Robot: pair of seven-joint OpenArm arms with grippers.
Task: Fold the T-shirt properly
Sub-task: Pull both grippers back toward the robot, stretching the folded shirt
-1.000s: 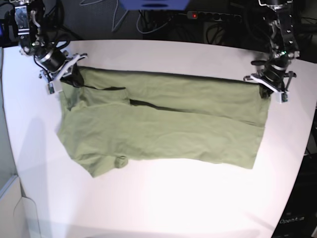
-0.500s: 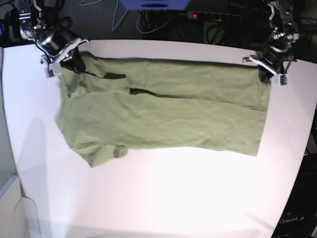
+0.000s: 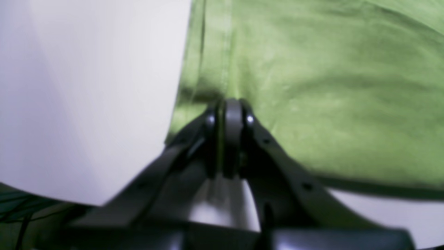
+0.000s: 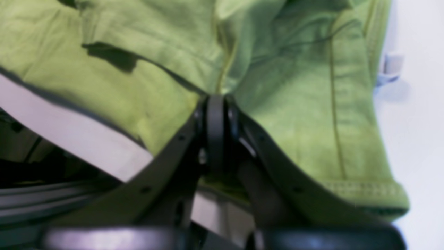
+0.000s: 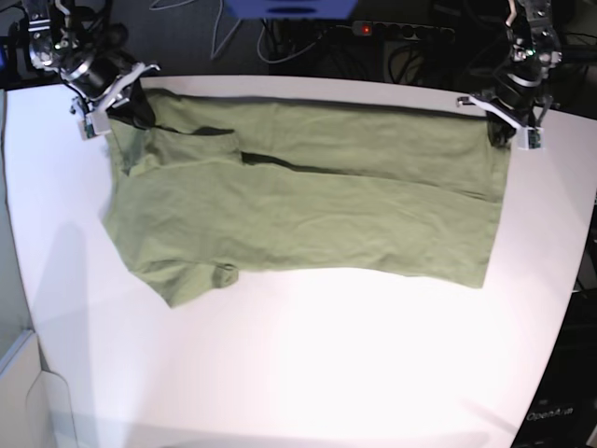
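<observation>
Both grippers, left gripper (image 5: 508, 126) and right gripper (image 5: 126, 105), clamped on the T-shirt (image 5: 308, 210), have dragged its far edge toward the table (image 5: 308, 373) back, stretching it flat for folding.

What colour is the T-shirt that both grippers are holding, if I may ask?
Plain olive green T-shirt, no pattern; clearest in the base view.

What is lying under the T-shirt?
The white table lies under the T-shirt. Anything between them is covered by cloth and cannot be seen.
</observation>
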